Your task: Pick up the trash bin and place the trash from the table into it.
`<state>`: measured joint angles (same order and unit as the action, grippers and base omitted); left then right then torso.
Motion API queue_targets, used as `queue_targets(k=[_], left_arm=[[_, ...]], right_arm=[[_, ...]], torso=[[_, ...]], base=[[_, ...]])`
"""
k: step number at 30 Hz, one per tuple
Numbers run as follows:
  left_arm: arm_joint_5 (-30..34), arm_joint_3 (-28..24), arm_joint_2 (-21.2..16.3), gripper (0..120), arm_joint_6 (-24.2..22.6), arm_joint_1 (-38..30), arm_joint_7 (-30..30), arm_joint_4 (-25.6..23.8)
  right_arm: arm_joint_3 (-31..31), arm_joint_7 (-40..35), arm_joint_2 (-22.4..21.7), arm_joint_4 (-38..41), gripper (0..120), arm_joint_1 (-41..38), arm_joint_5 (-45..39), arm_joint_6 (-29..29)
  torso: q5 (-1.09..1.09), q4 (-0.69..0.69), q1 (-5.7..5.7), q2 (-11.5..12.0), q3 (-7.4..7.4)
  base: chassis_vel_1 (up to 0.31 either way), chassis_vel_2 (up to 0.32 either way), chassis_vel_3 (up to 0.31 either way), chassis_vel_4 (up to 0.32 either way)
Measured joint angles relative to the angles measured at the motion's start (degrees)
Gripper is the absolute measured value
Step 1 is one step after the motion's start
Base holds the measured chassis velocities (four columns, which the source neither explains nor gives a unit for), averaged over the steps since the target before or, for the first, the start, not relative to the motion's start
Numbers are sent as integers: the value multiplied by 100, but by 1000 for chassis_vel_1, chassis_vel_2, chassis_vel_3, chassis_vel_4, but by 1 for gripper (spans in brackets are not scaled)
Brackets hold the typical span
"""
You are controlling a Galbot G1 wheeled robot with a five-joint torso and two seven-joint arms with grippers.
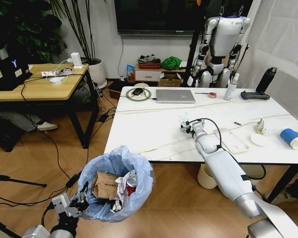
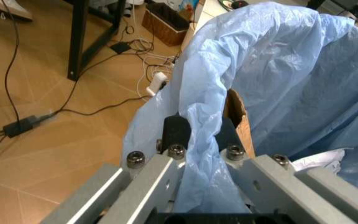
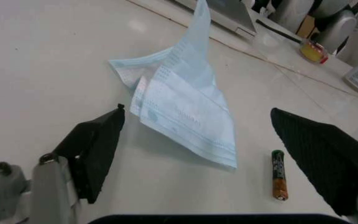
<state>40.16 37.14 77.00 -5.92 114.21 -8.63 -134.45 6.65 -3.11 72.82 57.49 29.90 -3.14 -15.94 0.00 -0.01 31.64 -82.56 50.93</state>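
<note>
Silver laptop [image 1: 175,95], blue cup [image 1: 293,138], battery [image 3: 279,174]

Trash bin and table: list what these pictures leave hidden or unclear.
- Trash bin: its dark body is hidden by the blue bag, head and left wrist views.
- Left gripper: pads shut on the bag, inner fingertip buried in plastic.
- Table: right end cut by the head view's edge.
</note>
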Motion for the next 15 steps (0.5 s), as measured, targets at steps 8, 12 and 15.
queue_targets(k=[8,12,15], left_arm=[[9,-4,-10,0,5,-6,0,-2],[11,-14,-10,0,10,-9,0,-2],[11,-15,-10,0,13,-9,0,0]], right_arm=[[37,-57,-22,-67,55,-26,2,10],[17,-61,-36,9,35,-3,-117,11],[6,-61,-31,19,29,0,-162,10]], torso=[[0,0,0,0,0],[0,0,0,0,0],[0,0,0,0,0]], base=[[0,0,0,0],[0,0,0,0],[0,0,0,0]])
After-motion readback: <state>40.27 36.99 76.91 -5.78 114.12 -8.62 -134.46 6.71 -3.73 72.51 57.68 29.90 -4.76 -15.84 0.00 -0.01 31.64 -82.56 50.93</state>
